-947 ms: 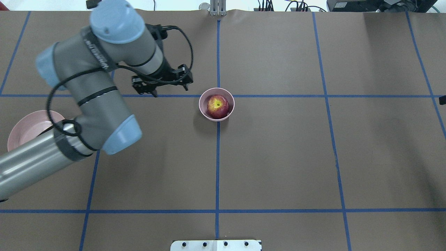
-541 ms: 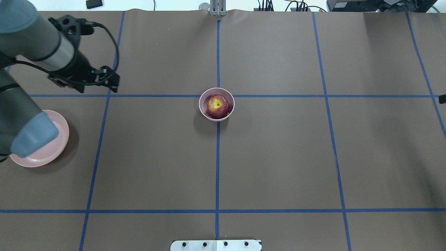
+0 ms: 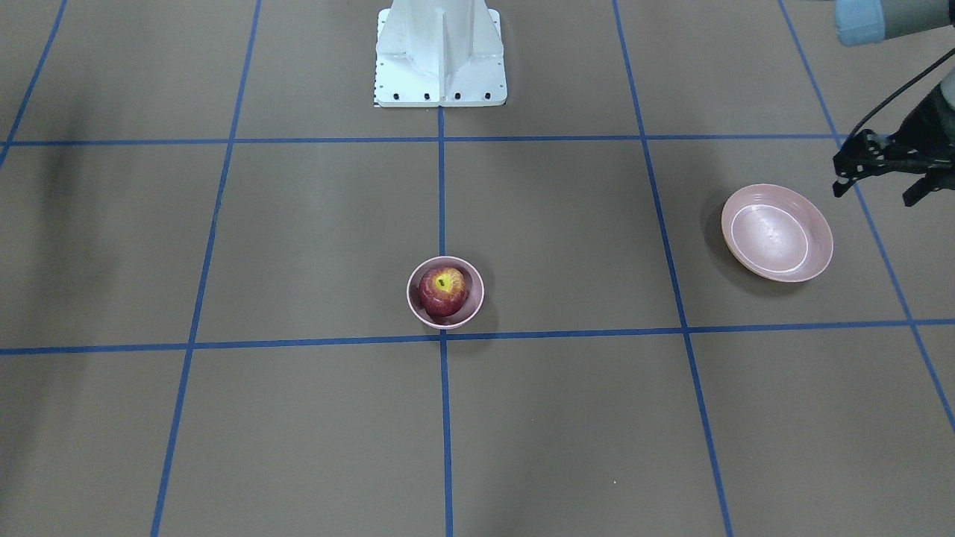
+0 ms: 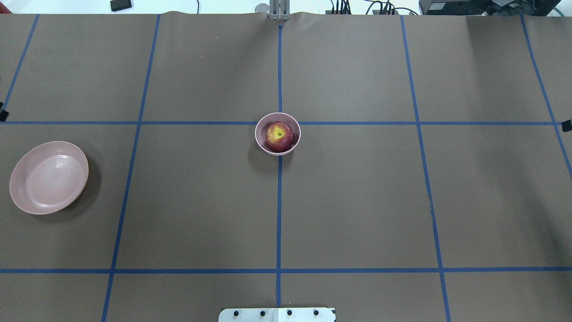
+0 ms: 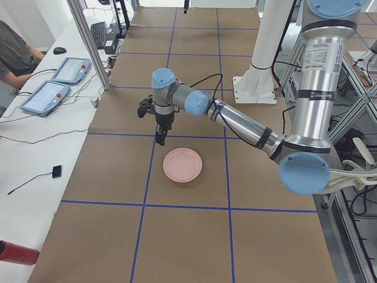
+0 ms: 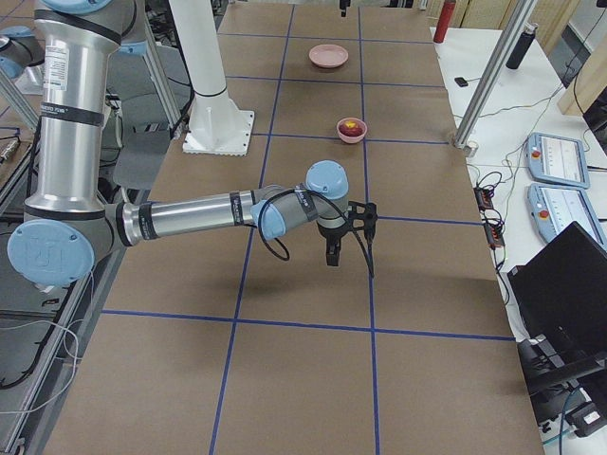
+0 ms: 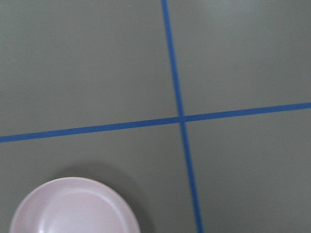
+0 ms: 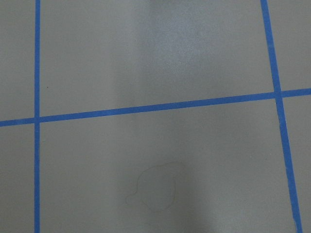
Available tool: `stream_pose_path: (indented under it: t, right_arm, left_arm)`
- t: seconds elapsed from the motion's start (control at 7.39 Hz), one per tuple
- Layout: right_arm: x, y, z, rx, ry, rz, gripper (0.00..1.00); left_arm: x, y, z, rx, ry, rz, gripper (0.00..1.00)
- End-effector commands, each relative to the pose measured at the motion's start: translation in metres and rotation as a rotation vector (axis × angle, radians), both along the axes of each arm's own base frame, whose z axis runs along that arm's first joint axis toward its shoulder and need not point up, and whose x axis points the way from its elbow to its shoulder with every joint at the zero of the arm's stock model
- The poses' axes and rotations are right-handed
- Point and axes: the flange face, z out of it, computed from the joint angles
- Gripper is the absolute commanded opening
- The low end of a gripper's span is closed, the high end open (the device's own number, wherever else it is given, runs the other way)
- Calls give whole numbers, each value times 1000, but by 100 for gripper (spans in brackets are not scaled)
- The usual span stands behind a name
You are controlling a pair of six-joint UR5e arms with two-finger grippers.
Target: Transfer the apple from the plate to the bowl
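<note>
- Overhead exterior: table (image 4: 357, 201) covered in brown paper, blue tape lines (image 4: 279, 223) mark a grid of big squares.
- apple (image 4: 279, 135) sits in the bowl (image 4: 256, 134), stem hollow with its yellow patch up; bowl is at table centre, on the crossing of two tape lines.
- plate (image 4: 49, 179) is bare, far on the robot's left side, well apart from the bowl.
- Front-facing view: same layout, apple (image 3: 443, 291) inside the bowl (image 3: 409, 294), plate (image 3: 776, 235) near that view's right edge.
- left gripper (image 3: 874, 192) hangs above the paper just beside the plate, fingers spread wide, nothing between them.
- Left wrist view: only paper, a tape crossing and the plate's rim (image 7: 73, 208) at the bottom.
- right gripper (image 6: 334, 254) hangs over bare paper on the robot's right side, well apart from the bowl (image 6: 352, 130); its fingers are apart.
- Right wrist view: paper, tape lines, a faint ring-shaped mark (image 8: 155, 189).
- white mount base (image 3: 440, 60) is bolted at the robot's edge of the table.
- Room: a white bench runs along the far side with teach pendants (image 5: 65, 71), cables, a laptop (image 6: 560, 284), aluminium posts (image 5: 88, 41).
- seated person (image 5: 15, 56) at the bench in the left side view; red bottle (image 5: 17, 252) standing on the bench.
</note>
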Motion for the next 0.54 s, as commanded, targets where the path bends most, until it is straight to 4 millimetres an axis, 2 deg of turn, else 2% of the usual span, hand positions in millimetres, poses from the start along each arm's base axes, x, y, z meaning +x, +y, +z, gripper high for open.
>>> stream_pose_path:
  t: [0.0, 0.14, 0.27, 0.41]
  right_arm:
    - [14, -3, 13, 35, 10, -22, 100]
    - [13, -4, 10, 41, 8, -24, 100]
    - [11, -14, 1, 59, 4, -26, 100]
    - [8, -20, -5, 33, 6, -29, 100]
  left_arm:
    - [-89, 25, 80, 8, -23, 13, 98]
    - [-93, 38, 118, 30, -1, 38, 98]
    - [-94, 35, 139, 50, 2, 30, 98]
    - [-95, 36, 142, 59, -4, 37, 98]
